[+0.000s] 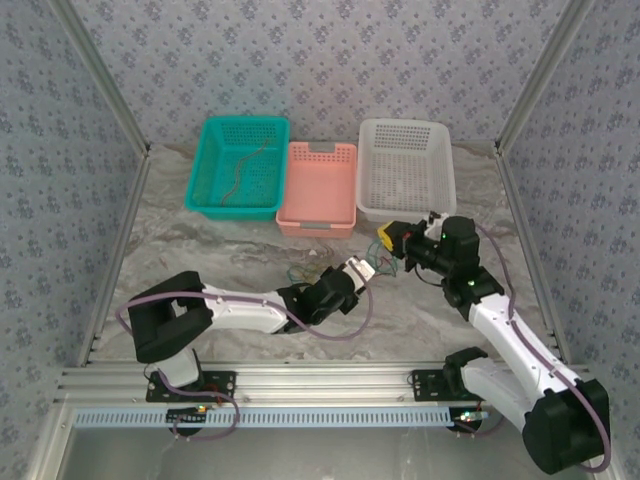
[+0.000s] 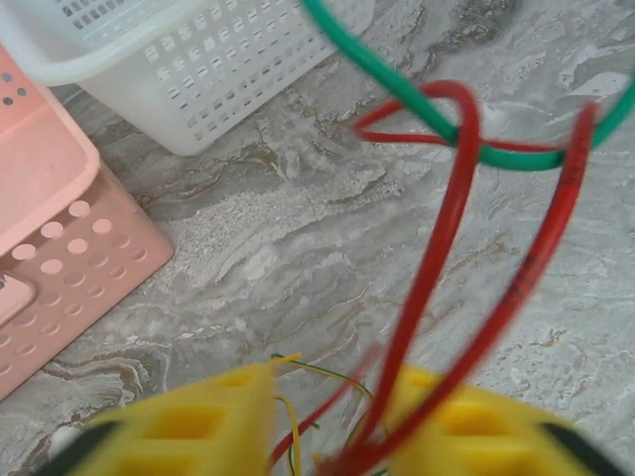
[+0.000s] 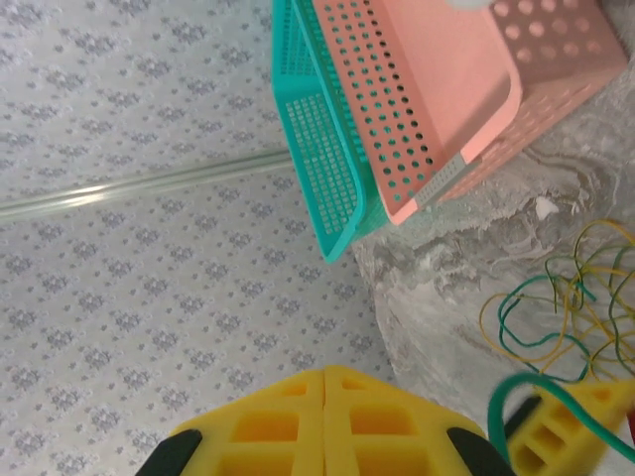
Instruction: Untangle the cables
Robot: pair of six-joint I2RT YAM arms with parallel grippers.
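Starting nearest the arm bases, the left gripper [image 2: 332, 421] reaches toward the middle of the table [image 1: 230, 255]. Its yellow fingers [image 2: 198, 426] stand a little apart with the red cable [image 2: 446, 228] running down into the gap. Whether they actually pinch it I cannot tell. That red cable rises out of the jaws as a doubled loop, its long axis pointing away from the fingers toward the far baskets. At its top it hooks around the green cable [image 2: 397, 79], which crosses it roughly at right angles. Just beside this, a loose tangle of thin yellow and green wires [image 3: 556, 297] lies on the marble, curled with no clear direction. A little farther on, the right gripper [image 3: 325, 421] faces the left one from close by, its jaws nearly shut, most likely pinching the green cable. At the far edge stand three baskets in a row: the teal basket [image 1: 200, 165], the pink basket [image 1: 316, 224] and the white basket [image 1: 445, 170]. The brown cable [image 1: 243, 172] lies inside the teal one, stretched along the basket's length from near-left to far-right. By my judgement the job is early. One wire looks sorted, while the red, green and yellow ones are knotted together, and the red-green crossing is likely the next knot to free.
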